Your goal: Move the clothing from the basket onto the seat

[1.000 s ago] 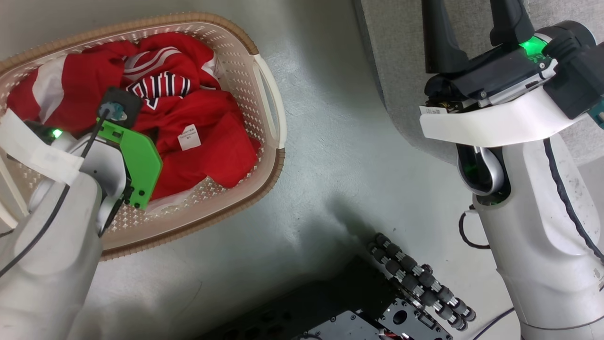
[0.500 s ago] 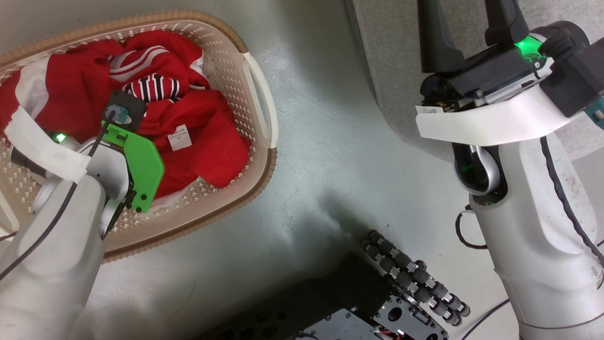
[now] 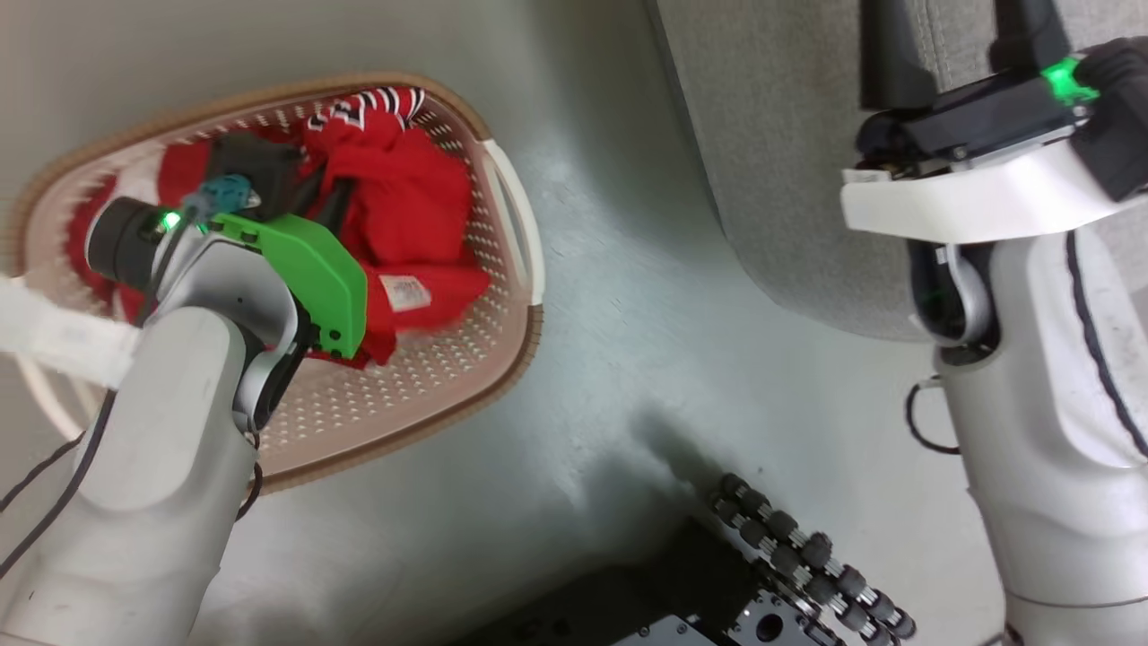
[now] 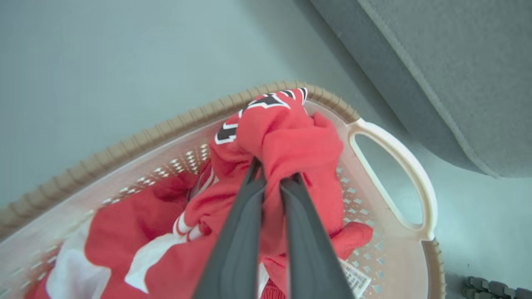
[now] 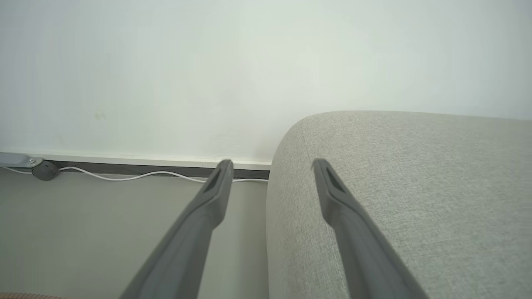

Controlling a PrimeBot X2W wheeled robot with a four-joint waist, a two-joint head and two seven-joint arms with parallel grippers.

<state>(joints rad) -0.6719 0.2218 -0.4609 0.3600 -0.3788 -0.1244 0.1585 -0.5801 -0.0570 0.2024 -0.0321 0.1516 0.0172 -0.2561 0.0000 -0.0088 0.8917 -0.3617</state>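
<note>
Red clothing with white stripes and a black-and-white trim fills the cream basket, which stands on the floor at the left. My left gripper is shut on a bunched fold of the clothing and holds it raised above the rest of the pile. The grey seat lies to the right of the basket; its rounded end sits under my right gripper, which is open with nothing between its fingers. In the head view the right gripper's fingers reach out of the top edge.
A white wall with a dark skirting board and a white cable runs behind the seat. My wheeled base with its roller wheel sits at the bottom of the head view. Grey floor separates basket and seat.
My left gripper has shut on a fold of the red clothing and pulled it up out of the pile. The head view has shifted with the camera.
</note>
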